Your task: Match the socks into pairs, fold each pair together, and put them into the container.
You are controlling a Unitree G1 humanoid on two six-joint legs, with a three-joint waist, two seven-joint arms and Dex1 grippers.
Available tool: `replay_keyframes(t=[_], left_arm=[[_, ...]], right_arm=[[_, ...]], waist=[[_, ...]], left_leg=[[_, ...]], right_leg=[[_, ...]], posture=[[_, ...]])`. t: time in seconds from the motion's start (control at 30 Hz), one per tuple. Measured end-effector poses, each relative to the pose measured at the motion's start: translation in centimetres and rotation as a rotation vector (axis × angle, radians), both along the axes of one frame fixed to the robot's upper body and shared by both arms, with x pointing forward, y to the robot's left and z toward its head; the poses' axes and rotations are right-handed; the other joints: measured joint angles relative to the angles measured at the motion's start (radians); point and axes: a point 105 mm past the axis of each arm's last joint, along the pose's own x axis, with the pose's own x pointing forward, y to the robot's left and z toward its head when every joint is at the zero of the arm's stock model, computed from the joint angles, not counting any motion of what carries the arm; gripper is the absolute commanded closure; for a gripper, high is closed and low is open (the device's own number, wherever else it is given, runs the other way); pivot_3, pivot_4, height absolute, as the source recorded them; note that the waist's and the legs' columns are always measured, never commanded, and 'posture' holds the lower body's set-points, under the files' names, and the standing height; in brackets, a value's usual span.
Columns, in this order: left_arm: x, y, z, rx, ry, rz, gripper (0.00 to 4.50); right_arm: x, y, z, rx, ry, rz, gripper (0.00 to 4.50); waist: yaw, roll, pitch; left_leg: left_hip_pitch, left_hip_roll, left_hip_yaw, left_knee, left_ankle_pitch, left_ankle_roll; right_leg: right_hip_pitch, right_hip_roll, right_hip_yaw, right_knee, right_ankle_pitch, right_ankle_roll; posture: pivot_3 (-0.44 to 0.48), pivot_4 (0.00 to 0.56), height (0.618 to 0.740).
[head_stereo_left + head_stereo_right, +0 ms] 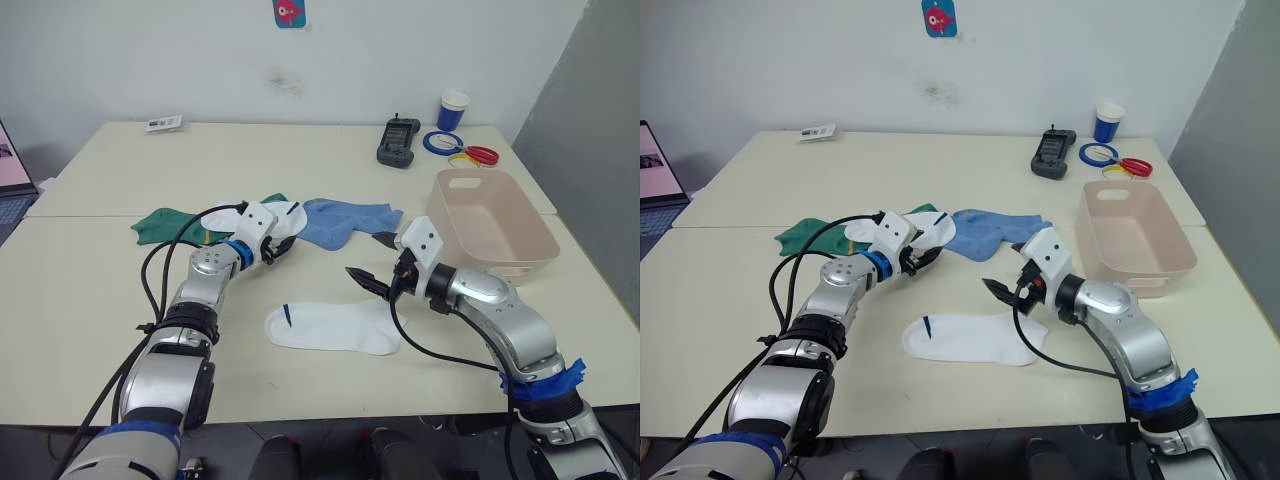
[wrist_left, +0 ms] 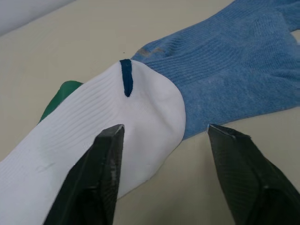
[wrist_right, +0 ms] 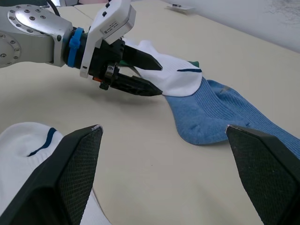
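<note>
Nearby: cup (image 1: pixel 453 110), scissors (image 1: pixel 478 155) | both grippers (image 1: pixel 280 246) (image 1: pixel 366 279) released | green sock (image 1: pixel 165 224) possibly underlying white sock (image 2: pixel 93 136)

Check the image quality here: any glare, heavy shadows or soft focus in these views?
Head views: even, soft light, no glare on the table, faint shadows beside the white sock. Left wrist view: sock ribbing is crisp, while the left hand's near fingers look slightly soft. Right wrist view: the right hand's fingers loom large and wide-angle stretched.
</note>
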Motion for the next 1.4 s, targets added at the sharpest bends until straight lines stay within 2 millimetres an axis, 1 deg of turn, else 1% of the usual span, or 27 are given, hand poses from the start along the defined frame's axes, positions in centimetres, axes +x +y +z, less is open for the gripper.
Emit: replay_keyframes(t=[0.07, 0.17, 0.3, 0.4, 0.5, 0.57, 0.87, 0.9, 1.1, 1.23, 1.3, 1.37, 1.4], left_arm=[[0.0, 0.1, -0.4, -0.011, 0.021, 0.014, 0.09], [0.4, 0.2, -0.5, -0.026, 0.043, 0.046, 0.04], [1.3, -0.5, 0.2, -0.05, 0.052, 0.087, 0.04], [1.7, -0.2, 0.1, -0.059, 0.082, 0.134, 0.04], [1.6, -0.3, -0.6, -0.075, 0.114, 0.145, 0.62], [1.7, -0.2, -0.5, -0.083, 0.112, 0.15, 1.22], [1.5, 0.3, 0.4, -0.162, 0.055, 0.161, 4.22], [1.4, 0.5, 0.5, -0.177, 0.043, 0.163, 4.48], [0.2, 1.0, 1.0, -0.209, -0.004, 0.117, 4.48], [-0.6, 1.5, 0.4, -0.196, 0.031, 0.103, 4.48], [-0.6, 1.5, 0.3, -0.198, 0.042, 0.104, 4.09], [-0.5, 1.0, 0.5, -0.207, 0.037, 0.095, 3.56], [-0.3, 0.6, 0.7, -0.211, 0.034, 0.086, 3.21]], right_arm=[[-0.1, -0.1, -0.3, -0.001, 0.008, -0.004, 0.0], [-0.1, -0.1, -0.4, -0.001, 0.012, -0.007, 0.0], [0.0, -0.2, -0.4, -0.001, 0.011, -0.01, 0.0], [0.0, -0.2, -0.4, -0.003, 0.01, -0.011, 0.0], [0.0, -0.3, -0.4, -0.005, 0.01, -0.013, 0.0], [0.0, -0.3, -0.4, -0.006, 0.01, -0.013, 0.0], [0.0, -0.3, -0.4, -0.007, 0.01, -0.014, 0.0], [0.0, -0.3, -0.4, -0.007, 0.01, -0.014, 0.0], [0.0, -0.3, -0.4, -0.006, 0.011, -0.013, 0.0], [0.1, -0.3, -0.7, -0.005, 0.021, -0.015, 0.0], [0.2, -0.1, -0.7, -0.004, 0.022, -0.005, 0.0], [0.2, 0.2, -0.4, -0.006, 0.014, 0.012, 0.0], [0.2, 0.3, -0.3, -0.005, 0.01, 0.016, 0.0]], waist=[[0.001, 0.0, 0.0], [0.001, 0.0, 0.0], [0.001, 0.0, 0.0], [-0.002, 0.0, 0.0], [-0.002, 0.0, 0.0], [-0.001, 0.0, 0.0], [-0.001, 0.0, 0.0], [-0.001, 0.0, 0.0], [-0.001, 0.0, 0.0], [0.001, 0.0, 0.0], [0.001, 0.0, 0.0], [0.001, 0.0, 0.0], [0.001, 0.0, 0.0]], left_leg=[[0.0, 0.0, 0.0, 0.0, 0.0, 0.0], [0.0, 0.0, 0.0, 0.0, 0.0, 0.0], [0.0, 0.0, 0.0, 0.0, 0.0, 0.0], [0.0, 0.0, 0.0, 0.0, 0.0, 0.0], [0.0, 0.0, 0.0, 0.0, 0.0, 0.0], [0.0, 0.0, 0.0, 0.0, 0.0, 0.0], [0.0, 0.0, 0.0, 0.0, 0.0, 0.0], [0.0, 0.001, 0.0, 0.0, 0.0, 0.0], [0.0, 0.001, 0.0, 0.0, 0.0, 0.0], [0.0, 0.001, 0.0, 0.0, 0.0, 0.0], [0.0, 0.0, 0.0, 0.001, 0.0, 0.0], [0.0, 0.0, 0.0, 0.001, 0.0, 0.0], [0.0, 0.0, 0.0, 0.001, 0.0, 0.0]], right_leg=[[0.0, 0.0, 0.0, 0.0, 0.0, 0.0], [0.0, 0.0, 0.0, 0.0, 0.0, 0.0], [0.0, 0.0, 0.0, 0.0, 0.0, 0.0], [0.0, 0.001, 0.001, 0.0, 0.0, 0.0], [0.0, 0.001, 0.0, 0.0, 0.0, 0.0], [0.0, 0.001, 0.0, 0.0, 0.0, 0.0], [0.0, 0.001, 0.0, 0.0, 0.0, 0.0], [0.0, 0.001, 0.0, 0.0, 0.0, 0.0], [0.0, 0.001, 0.001, 0.0, 0.0, 0.0], [0.0, 0.001, 0.0, 0.001, 0.0, 0.0], [0.0, 0.001, 0.0, 0.001, 0.0, 0.0], [0.0, 0.001, 0.0, 0.001, 0.0, 0.0], [0.0, 0.001, 0.001, 0.0, 0.0, 0.0]], posture=[[0.0, 0.15, 0.74], [0.0, 0.15, 0.74], [0.0, 0.15, 0.74], [0.0, 0.15, 0.74], [0.0, 0.15, 0.74], [0.0, 0.15, 0.74], [0.0, 0.15, 0.74], [0.0, 0.15, 0.74], [0.0, 0.15, 0.74], [0.0, 0.15, 0.74], [0.0, 0.15, 0.74], [0.0, 0.15, 0.74], [0.0, 0.15, 0.74]])
